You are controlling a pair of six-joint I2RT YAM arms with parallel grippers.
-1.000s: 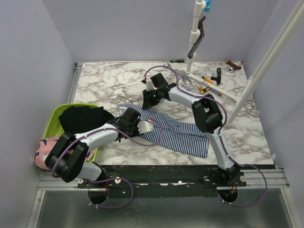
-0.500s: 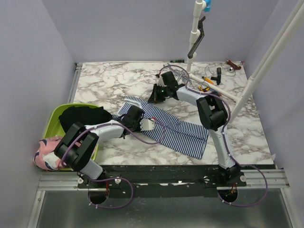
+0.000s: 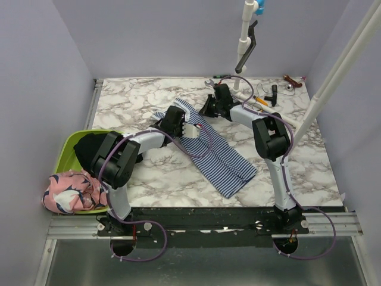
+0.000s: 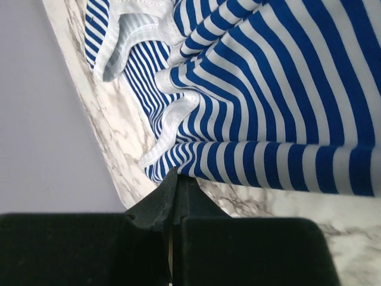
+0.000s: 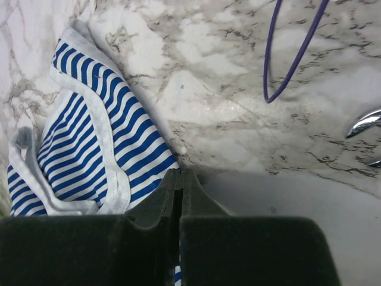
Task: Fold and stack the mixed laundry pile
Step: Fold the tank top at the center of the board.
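Observation:
The navy-and-white striped garment (image 3: 217, 152) lies stretched diagonally on the marble table (image 3: 137, 101), its far end lifted between my two grippers. My left gripper (image 3: 168, 117) is shut on the striped hem (image 4: 178, 152) at the far left corner. At the far right corner my right gripper (image 3: 206, 111) is shut on the striped edge (image 5: 137, 161). The black garment (image 3: 95, 146) sits in the lime green basin (image 3: 66, 152) at the left. In front of it, at the basin's near end, lies the pink shark-print garment (image 3: 68, 190).
Hand tools (image 3: 262, 101) and a white pipe (image 3: 268, 110) lie at the back right. A vertical white post with a black handle (image 3: 245, 42) hangs over the back edge. A slanted white pole (image 3: 333, 77) crosses the right side. Purple cables (image 5: 286, 53) trail near the right gripper.
Both grippers have shut on the striped garment's far end and carried it toward the back, swinging it from crosswise to diagonal. The left arm has moved off the basin, uncovering the pink garment.

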